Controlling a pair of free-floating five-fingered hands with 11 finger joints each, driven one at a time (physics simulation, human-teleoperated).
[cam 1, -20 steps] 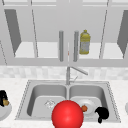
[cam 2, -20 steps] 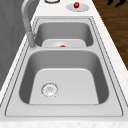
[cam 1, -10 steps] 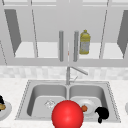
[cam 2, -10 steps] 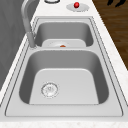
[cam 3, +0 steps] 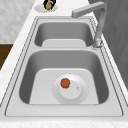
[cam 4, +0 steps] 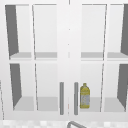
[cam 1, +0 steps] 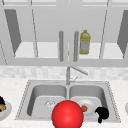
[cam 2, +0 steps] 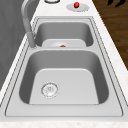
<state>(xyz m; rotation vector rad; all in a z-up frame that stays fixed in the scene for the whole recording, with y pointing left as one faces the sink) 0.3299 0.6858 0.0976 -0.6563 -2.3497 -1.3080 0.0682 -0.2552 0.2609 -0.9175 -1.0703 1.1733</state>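
My left hand point(cam 1: 2, 101) is at the far left on a small plate point(cam 1: 7, 110) on the counter, curled round a brown lump point(cam 1: 2, 107). The right side view has that hand point(cam 3: 52, 2) with the brown lump point(cam 3: 48, 5) at the far end. My right hand point(cam 1: 102, 113) hangs at the front right corner of the sink, fingers loose and pointing down, holding nothing. It appears in the left side view as the hand point(cam 2: 116, 2) out past the counter's front edge. A white plate point(cam 3: 75, 96) carrying a small orange thing point(cam 3: 65, 83) lies in the right basin.
A big red ball point(cam 1: 67, 115) hangs before the sink's front rim. The faucet point(cam 1: 72, 71) stands behind the divider, its spout over the right basin. A yellow bottle point(cam 1: 84, 42) stands in the wall cabinet. Another plate point(cam 2: 83, 7) with a red thing point(cam 2: 76, 4) is on the right counter.
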